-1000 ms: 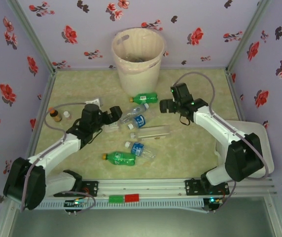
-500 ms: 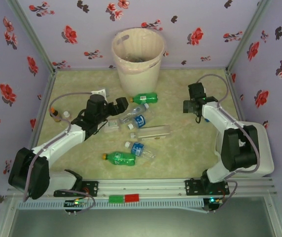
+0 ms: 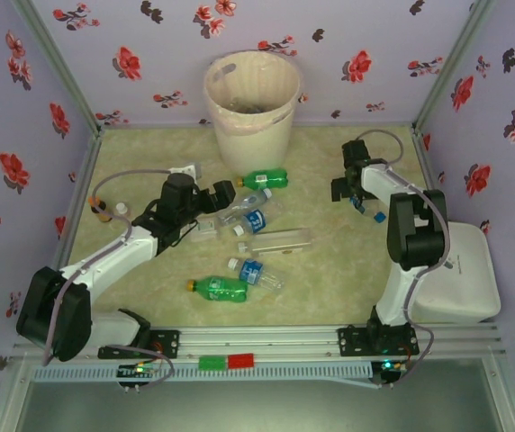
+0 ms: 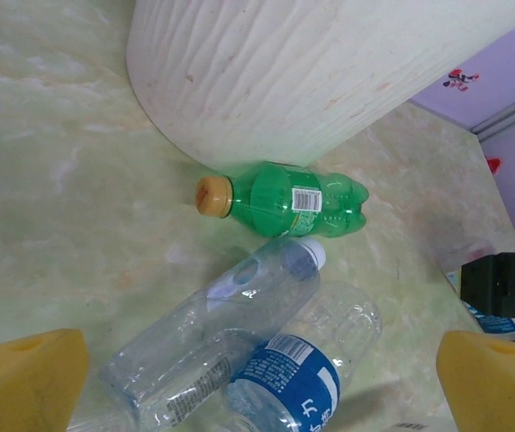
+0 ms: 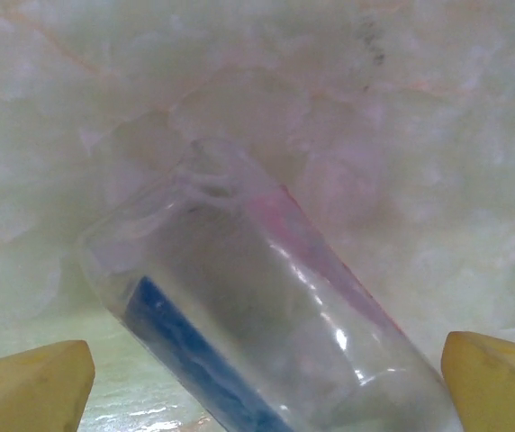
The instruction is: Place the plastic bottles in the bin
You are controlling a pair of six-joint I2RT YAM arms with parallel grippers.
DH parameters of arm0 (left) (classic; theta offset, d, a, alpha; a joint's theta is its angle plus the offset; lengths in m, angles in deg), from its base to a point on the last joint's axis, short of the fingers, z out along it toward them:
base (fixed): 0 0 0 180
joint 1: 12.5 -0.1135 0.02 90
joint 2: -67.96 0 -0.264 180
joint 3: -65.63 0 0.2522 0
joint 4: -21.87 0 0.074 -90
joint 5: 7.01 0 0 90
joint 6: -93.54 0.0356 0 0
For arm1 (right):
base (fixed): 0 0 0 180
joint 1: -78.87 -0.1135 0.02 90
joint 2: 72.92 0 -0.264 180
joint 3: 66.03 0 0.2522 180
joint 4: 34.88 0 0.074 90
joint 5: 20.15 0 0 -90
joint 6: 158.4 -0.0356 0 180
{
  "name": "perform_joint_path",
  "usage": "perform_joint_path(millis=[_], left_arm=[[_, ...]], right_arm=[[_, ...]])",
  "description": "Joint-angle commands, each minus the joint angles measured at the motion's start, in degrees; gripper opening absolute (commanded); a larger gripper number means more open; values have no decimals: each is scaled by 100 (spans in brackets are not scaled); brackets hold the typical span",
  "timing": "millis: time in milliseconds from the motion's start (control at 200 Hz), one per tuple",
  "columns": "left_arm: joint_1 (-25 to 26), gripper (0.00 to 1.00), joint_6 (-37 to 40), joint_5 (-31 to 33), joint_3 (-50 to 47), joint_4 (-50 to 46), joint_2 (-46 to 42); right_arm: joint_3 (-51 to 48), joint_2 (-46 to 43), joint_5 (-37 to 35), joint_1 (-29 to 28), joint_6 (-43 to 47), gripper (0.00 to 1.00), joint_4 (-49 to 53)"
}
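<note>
We see the bin (image 3: 253, 135) at the worktop's (image 3: 329, 270) far edge, green bottle (image 3: 265, 178) lying just before it, clear bottles (image 3: 250, 216) nearer us, left end effector (image 3: 214, 205) released above them, right end effector (image 5: 257, 378) released, fingers wide either side of a clear blue-labelled bottle (image 5: 266, 333), right of the bin.

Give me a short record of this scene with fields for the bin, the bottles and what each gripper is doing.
bin: upright at the far edge of the table, liner over its rim
green bottle: lying on its side beside the bin's base
second green bottle: lying near the front
clear bottles: lying clustered mid-table
left gripper: open, above the clear bottles
right gripper: open, straddling a blue-labelled bottle
blue-labelled bottle: lying on the table, not gripped
</note>
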Motion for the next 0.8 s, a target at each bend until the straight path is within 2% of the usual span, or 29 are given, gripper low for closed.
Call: perform_joint_path(millis=[0, 160, 795], left_arm=[[34, 100, 180, 186, -3, -61, -167], [35, 100, 172, 215, -30, -59, -177], [35, 100, 110, 217, -104, -51, -295]], right_arm=[[152, 134, 278, 36, 59, 99, 226], [129, 227, 408, 34, 41, 97, 253], [-71, 236, 951, 34, -236, 69, 217]])
